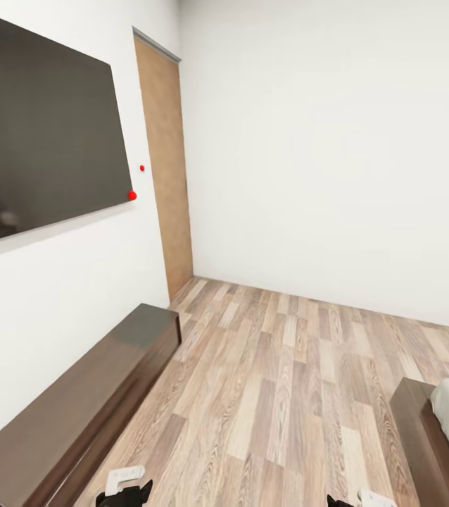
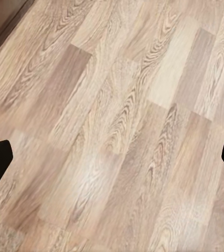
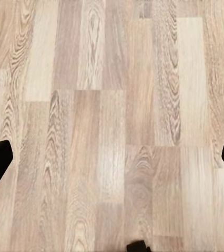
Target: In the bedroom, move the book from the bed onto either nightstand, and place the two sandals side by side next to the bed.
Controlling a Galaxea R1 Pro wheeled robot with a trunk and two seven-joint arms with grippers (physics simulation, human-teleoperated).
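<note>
The left gripper (image 2: 112, 157) and right gripper (image 3: 112, 157) both hang over the pale wood-plank floor (image 1: 281, 394), fingers spread wide and holding nothing. Beside this floor stands the corner of the low dark-brown bed (image 1: 421, 436) with pale mattress. Opposite the bed runs a long dark-brown dresser (image 1: 77, 401); above the dresser hangs a dark wall screen (image 1: 41, 127), and beyond it a light wooden door (image 1: 168, 169).
</note>
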